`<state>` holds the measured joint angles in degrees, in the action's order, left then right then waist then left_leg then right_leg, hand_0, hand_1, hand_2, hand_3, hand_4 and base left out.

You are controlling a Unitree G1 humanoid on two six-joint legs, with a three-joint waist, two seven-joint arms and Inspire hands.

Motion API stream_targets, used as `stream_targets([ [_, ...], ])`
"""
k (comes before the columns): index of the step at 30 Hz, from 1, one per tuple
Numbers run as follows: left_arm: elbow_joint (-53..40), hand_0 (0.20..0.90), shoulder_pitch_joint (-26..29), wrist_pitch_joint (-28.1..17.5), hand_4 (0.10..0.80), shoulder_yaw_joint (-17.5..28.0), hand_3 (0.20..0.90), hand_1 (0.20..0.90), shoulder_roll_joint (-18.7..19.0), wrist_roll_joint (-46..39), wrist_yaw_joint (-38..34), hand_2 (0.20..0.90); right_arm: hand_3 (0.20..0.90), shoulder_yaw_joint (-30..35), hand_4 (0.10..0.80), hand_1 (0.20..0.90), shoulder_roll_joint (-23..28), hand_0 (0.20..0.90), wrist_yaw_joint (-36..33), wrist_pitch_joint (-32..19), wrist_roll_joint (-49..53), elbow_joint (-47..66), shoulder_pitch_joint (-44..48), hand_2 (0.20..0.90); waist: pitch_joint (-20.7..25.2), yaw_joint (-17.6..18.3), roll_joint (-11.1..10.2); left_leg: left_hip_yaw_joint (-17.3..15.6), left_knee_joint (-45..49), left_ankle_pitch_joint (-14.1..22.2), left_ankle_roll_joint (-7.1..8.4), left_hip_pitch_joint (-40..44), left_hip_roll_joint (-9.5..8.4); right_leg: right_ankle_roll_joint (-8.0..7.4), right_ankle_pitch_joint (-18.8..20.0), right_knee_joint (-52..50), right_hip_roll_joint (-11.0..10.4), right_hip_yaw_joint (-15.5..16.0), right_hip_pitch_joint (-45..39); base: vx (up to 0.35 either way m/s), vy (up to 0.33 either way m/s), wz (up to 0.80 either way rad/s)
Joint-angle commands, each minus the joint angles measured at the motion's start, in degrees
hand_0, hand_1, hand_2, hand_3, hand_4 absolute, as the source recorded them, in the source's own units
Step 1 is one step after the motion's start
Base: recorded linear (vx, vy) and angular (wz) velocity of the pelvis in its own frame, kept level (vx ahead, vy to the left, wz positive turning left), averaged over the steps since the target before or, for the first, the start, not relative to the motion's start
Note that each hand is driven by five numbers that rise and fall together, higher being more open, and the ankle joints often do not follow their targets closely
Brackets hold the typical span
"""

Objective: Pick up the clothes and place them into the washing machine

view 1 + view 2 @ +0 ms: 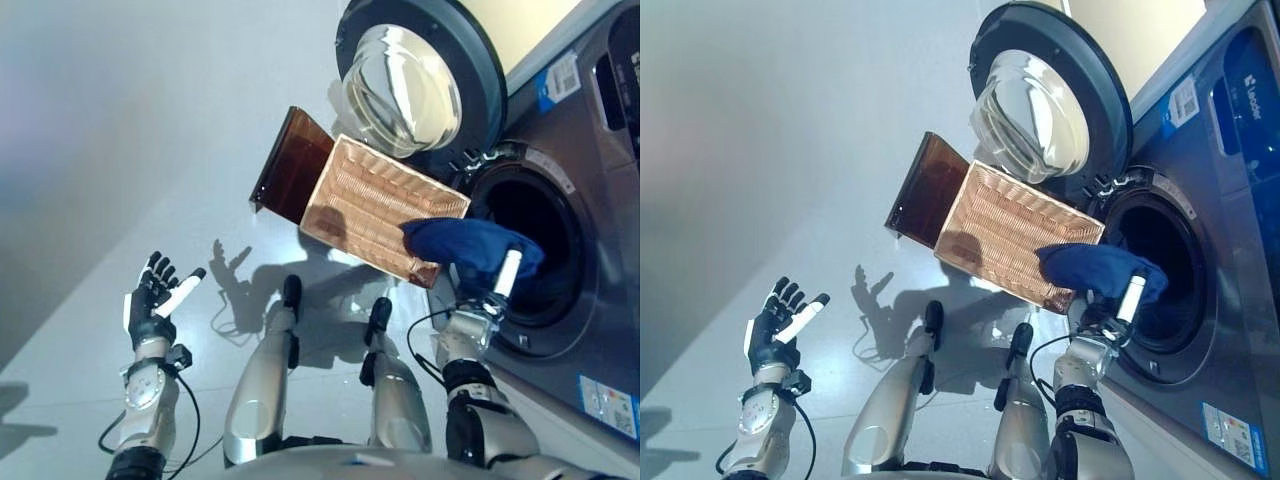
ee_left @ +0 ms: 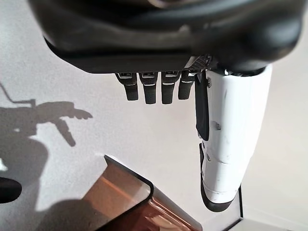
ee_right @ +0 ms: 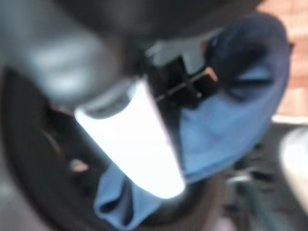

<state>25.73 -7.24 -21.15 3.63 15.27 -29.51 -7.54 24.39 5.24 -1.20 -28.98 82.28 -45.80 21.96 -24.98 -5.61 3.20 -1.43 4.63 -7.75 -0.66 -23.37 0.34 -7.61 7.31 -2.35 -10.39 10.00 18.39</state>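
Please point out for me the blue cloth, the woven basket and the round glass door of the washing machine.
dark blue cloth (image 1: 470, 245), left eye view: on its bunched middle.
light brown woven basket (image 1: 375, 200), left eye view: on its ribbed inner wall.
round glass door of the washing machine (image 1: 1035, 125), right eye view: on the clear glass bowl.

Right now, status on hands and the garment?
Right hand shut on dark blue cloth garment at washing machine's round drum opening. Left hand open, idle. Nothing blocking.

I could not see the right hand (image 1: 497, 285) fingers; the blue garment (image 1: 470, 245) covered them, and the washing machine (image 1: 590, 200) was cut off at the right.
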Motion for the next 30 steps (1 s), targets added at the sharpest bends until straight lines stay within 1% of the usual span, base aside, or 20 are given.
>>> stream_targets([
  [1,-0.71,0.9,-3.19,-2.96,0.8,1.66,0.9,0.9,1.23,-1.3,-0.22,0.9,0.2,5.88,0.3,0.2,3.56,0.2,2.36,-8.9,4.76,4.09,-1.93,0.2,6.31,0.36,0.04,-0.02,-0.18,4.23,1.47,-0.42,-2.33,0.59,-0.51,0.27,0.18,0.61,2.17,0.045,-0.019,-0.03],
  [2,-0.66,0.9,-3.13,-2.98,0.8,1.59,0.9,0.9,1.25,-1.31,-0.21,0.9,0.2,5.94,0.3,0.2,3.62,0.2,2.52,-8.92,4.92,3.98,-1.93,0.2,6.33,0.3,0.06,-0.01,-0.23,4.23,1.47,-0.4,-2.33,0.59,-0.53,0.28,0.18,0.62,2.16,0.069,-0.014,-0.04],
  [3,-0.62,0.9,-3.39,-3.0,0.8,1.22,0.9,0.9,0.97,-1.95,-0.26,0.9,0.2,7.94,0.3,0.2,4.56,0.2,2.21,-10.45,6.33,3.8,-1.6,0.2,7.16,0.6,0.24,0.01,-0.36,4.39,1.44,0.0,-2.3,0.65,-0.87,0.14,0.25,0.53,1.95,0.04,-0.003,-0.02],
  [4,-0.62,0.9,-3.38,-3.01,0.8,1.1,0.9,0.9,0.98,-2.0,-0.24,0.9,0.2,8.03,0.3,0.2,4.72,0.2,2.3,-10.44,6.45,3.62,-1.56,0.2,7.2,0.53,0.3,0.04,-0.4,4.4,1.44,0.01,-2.31,0.65,-0.91,0.14,0.25,0.55,1.95,0.049,-0.011,-0.03],
  [8,0.28,0.9,-3.38,-2.96,0.8,0.43,0.9,0.9,1.5,-2.03,-0.59,0.9,0.2,10.83,0.3,0.2,8.57,0.2,-0.76,-12.79,6.65,1.12,-0.46,0.2,8.23,1.09,0.41,0.16,-0.27,4.77,1.49,0.08,-2.35,0.65,-1.23,-0.18,0.33,0.12,2.01,0.02,-0.003,-0.04],
  [9,0.26,0.9,-3.28,-2.94,0.8,0.03,0.9,0.9,1.7,-1.79,-0.78,0.9,0.2,11.78,0.3,0.2,10.29,0.2,-2.26,-13.35,6.47,-0.12,0.26,0.2,8.42,1.07,0.53,0.15,-0.27,4.87,1.5,0.06,-2.33,0.65,-1.32,-0.21,0.35,-0.05,2.18,0.013,-0.006,-0.08],
  [10,0.37,0.9,-3.46,-2.85,0.8,0.06,0.9,0.9,2.17,-1.51,-1.03,0.9,0.2,13.33,0.3,0.2,13.12,0.2,-4.93,-13.61,5.95,-2.92,1.02,0.2,8.71,1.19,0.57,0.04,-0.36,4.93,1.57,0.07,-2.3,0.69,-1.37,-0.18,0.38,-0.06,2.25,0.011,-0.007,-0.07],
  [11,0.35,0.9,-3.39,-2.85,0.8,-0.04,0.9,0.9,2.09,-1.52,-1.05,0.9,0.2,13.41,0.3,0.2,13.54,0.2,-5.27,-13.5,5.7,-3.25,1.27,0.2,8.71,1.1,0.68,0.02,-0.39,4.92,1.58,0.04,-2.29,0.69,-1.37,-0.16,0.38,-0.08,2.31,0.007,-0.007,-0.06],
  [13,0.45,0.9,-3.51,-2.61,0.8,-0.09,0.9,0.9,2.69,-1.23,-0.99,0.9,0.2,15.16,0.3,0.2,18.3,0.2,-8.46,-12.73,4.86,-7.59,2.45,0.2,8.8,1.21,0.65,-0.04,-0.49,4.88,1.62,-0.06,-2.29,0.74,-1.27,-0.08,0.44,-0.25,2.58,-0.002,-0.012,-0.04],
  [15,-0.02,0.9,-3.9,-2.64,0.8,-0.31,0.9,0.9,2.97,-0.84,-0.88,0.9,0.2,16.11,0.3,0.2,23.02,0.2,-11.06,-11.71,3.09,-10.6,4.23,0.2,8.77,0.94,1.23,-0.13,-0.72,4.72,1.64,-0.25,-2.32,0.8,-1.3,-0.15,0.43,-0.4,3.02,-0.01,-0.001,-0.05],
  [17,-0.27,0.9,-4.1,-2.63,0.8,-0.48,0.9,0.9,3.59,-0.7,-0.57,0.9,0.2,14.92,0.3,0.2,28.69,0.2,-13.41,-9.2,0.35,-14.15,6.22,0.2,8.72,0.58,1.96,-0.2,-0.88,4.47,1.63,-0.42,-2.43,0.87,-1.42,-0.7,0.29,-0.79,3.66,-0.02,0.022,-0.1],
  [18,-0.48,0.9,-4.33,-2.72,0.8,-1.17,0.9,0.9,4.05,-0.57,-0.52,0.9,0.2,13.03,0.3,0.2,31.9,0.2,-13.86,-7.74,-1.59,-14.35,9.15,0.2,8.46,0.29,2.88,-0.42,-1.09,4.28,1.46,-0.47,-2.43,1.02,-1.59,-1.35,0.11,-1.21,4.23,-0.037,0.031,-0.14],
  [19,-0.73,0.9,-4.37,-2.77,0.8,-1.65,0.9,0.9,4.15,-0.58,-0.48,0.9,0.2,11.99,0.3,0.2,33.2,0.2,-14.17,-7.3,-2.49,-14.35,10.59,0.2,8.18,0.13,3.48,-0.67,-1.22,4.16,1.37,-0.49,-2.49,1.08,-1.66,-1.82,0.08,-1.57,4.63,-0.035,0.029,-0.13],
  [20,-0.77,0.9,-4.32,-2.77,0.8,-1.65,0.9,0.9,3.95,-0.61,-0.49,0.9,0.2,11.81,0.3,0.2,33.47,0.2,-14.41,-7.25,-2.7,-14.44,10.88,0.2,8.09,0.12,3.62,-0.77,-1.25,4.14,1.36,-0.49,-2.47,1.08,-1.7,-1.99,0.09,-1.7,4.78,-0.027,0.012,-0.09],
  [21,-0.85,0.9,-4.5,-2.83,0.8,-2.13,0.9,0.9,4.03,-0.84,-0.37,0.9,0.2,10.38,0.3,0.2,35.02,0.2,-14.69,-6.74,-3.66,-14.52,12.86,0.2,7.89,-0.1,4.15,-0.99,-1.29,4.03,1.34,-0.53,-2.54,1.15,-1.75,-2.33,0.09,-2.04,5.19,-0.025,0.013,-0.09],
  [24,-1.16,0.9,-4.66,-2.91,0.8,-3.54,0.9,0.9,3.7,-1.67,-0.01,0.9,0.2,6.48,0.3,0.2,37.15,0.2,-16.71,-7.01,-6.55,-13.25,18.4,0.2,7.48,-0.5,5.28,-1.61,-1.85,3.45,1.52,-0.68,-2.35,1.33,-1.74,-2.57,0.3,-2.38,5.99,-0.033,-0.014,-0.13],
  [27,-1.58,0.9,-4.67,-2.91,0.8,-4.56,0.9,0.9,3.56,-1.89,0.26,0.9,0.2,4.93,0.3,0.2,38.26,0.2,-18.16,-6.88,-8.21,-13.05,21.08,0.2,7.63,-0.57,5.83,-1.73,-2.68,2.93,1.74,-0.75,-2.1,1.4,-1.65,-2.37,0.47,-2.38,6.3,-0.013,-0.043,-0.03],
  [28,-2.13,0.9,-4.97,-2.93,0.8,-5.22,0.9,0.9,3.82,-2.38,0.25,0.9,0.2,3.1,0.3,0.2,40.08,0.2,-19.97,-7.26,-9.48,-13.05,24.61,0.2,7.99,-0.87,6.31,-1.64,-3.73,2.23,2.16,-0.86,-1.96,1.46,-1.49,-1.94,0.8,-2.41,6.61,-0.017,-0.042,0.01],
  [30,-1.9,0.9,-4.85,-2.9,0.8,-5.46,0.9,0.9,3.75,-2.46,0.16,0.9,0.2,2.63,0.3,0.2,40.88,0.2,-20.81,-7.34,-10.04,-13.27,25.84,0.2,8.17,-0.82,6.57,-1.68,-4.24,1.88,2.32,-1.0,-1.86,1.47,-1.4,-1.62,0.91,-2.45,6.74,-0.014,-0.043,0.01],
])
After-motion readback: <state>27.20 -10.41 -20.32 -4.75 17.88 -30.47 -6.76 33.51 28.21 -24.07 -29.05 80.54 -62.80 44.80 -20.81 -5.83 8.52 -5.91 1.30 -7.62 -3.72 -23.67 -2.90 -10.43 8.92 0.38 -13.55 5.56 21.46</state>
